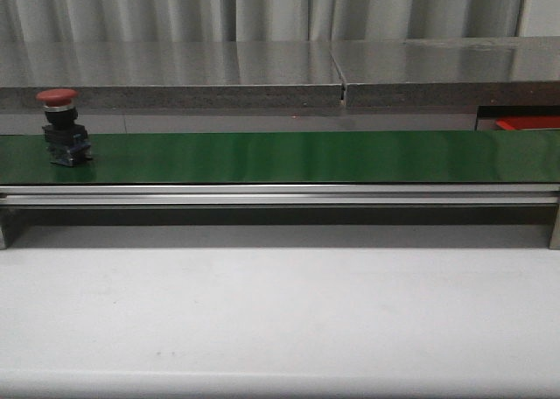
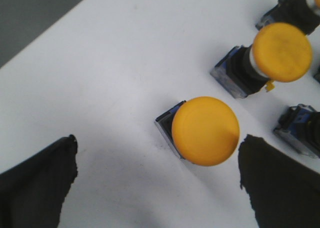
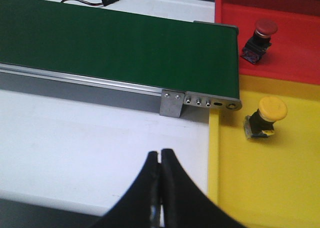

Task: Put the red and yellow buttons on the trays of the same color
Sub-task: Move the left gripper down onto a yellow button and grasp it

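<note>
A long green conveyor belt (image 1: 297, 157) runs left to right across the front view, with bare white table (image 1: 280, 311) on its near side and a grey metal ledge behind it. One red button (image 1: 61, 126) stands upright near the belt's left end, about midway between its near and far edges; everything to its right on the belt is open green.

In the right wrist view the belt ends at a metal bracket just beside two trays. The red tray (image 3: 295, 43) holds one red-capped button (image 3: 260, 40), tilted; the yellow tray (image 3: 270, 178) holds one yellow-capped button (image 3: 265, 118), standing near the tray's edge by the belt end. The rest of the yellow tray is open. The right gripper (image 3: 160, 188) hangs over the white table near the yellow tray's rim, its black fingers pressed together with nothing between them.

The left gripper (image 2: 157, 178) hovers over a white surface, fingers spread wide, with a yellow button (image 2: 205, 130) upright between them, untouched. A second yellow button (image 2: 272, 55) lies tilted beyond it, and three more button bodies show partly at the frame's edge.
</note>
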{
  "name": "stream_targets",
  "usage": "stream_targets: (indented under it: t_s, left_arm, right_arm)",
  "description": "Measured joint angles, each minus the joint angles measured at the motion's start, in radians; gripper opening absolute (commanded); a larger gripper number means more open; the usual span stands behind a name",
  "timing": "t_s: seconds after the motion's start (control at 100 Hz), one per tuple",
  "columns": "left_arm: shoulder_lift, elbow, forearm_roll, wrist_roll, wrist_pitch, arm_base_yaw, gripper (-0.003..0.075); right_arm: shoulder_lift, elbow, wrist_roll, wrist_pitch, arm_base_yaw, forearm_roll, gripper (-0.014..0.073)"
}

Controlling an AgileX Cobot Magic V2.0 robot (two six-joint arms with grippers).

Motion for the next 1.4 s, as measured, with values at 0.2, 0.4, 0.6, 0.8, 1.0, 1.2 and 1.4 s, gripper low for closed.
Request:
stream_targets:
  t_s: [0.2, 0.4, 0.6, 0.8, 1.0, 1.2, 1.4]
  left_arm:
    - [0.07, -0.003, -0.008, 0.002, -0.025, -0.011, 0.0631]
    - [0.099, -0.024, -0.008, 0.006, -0.041, -0.013, 0.0631]
    - [0.107, -0.058, -0.008, 0.02, -0.056, -0.015, 0.061]
    - [0.107, -0.081, -0.008, 0.026, -0.056, -0.026, 0.0403]
    - [0.107, -0.081, -0.006, 0.037, -0.056, -0.048, 0.0113]
    - [0.109, -0.103, -0.01, 0.041, -0.004, -0.059, -0.0018]
    - [0.047, -0.114, -0.038, 0.045, 0.045, -0.065, -0.0019]
  right_arm:
    - [0.0, 0.0, 0.0, 0.0, 0.0, 0.0, -0.0117]
    - [0.0, 0.0, 0.0, 0.0, 0.0, 0.0, -0.0117]
    - [0.0, 0.0, 0.0, 0.0, 0.0, 0.0, -0.0117]
    - [0.0, 0.0, 0.0, 0.0, 0.0, 0.0, -0.0117]
    - [0.0, 0.0, 0.0, 0.0, 0.0, 0.0, -0.0117]
    - [0.0, 0.0, 0.0, 0.0, 0.0, 0.0, -0.0117]
    - [0.0, 0.0, 0.0, 0.0, 0.0, 0.0, -0.0117]
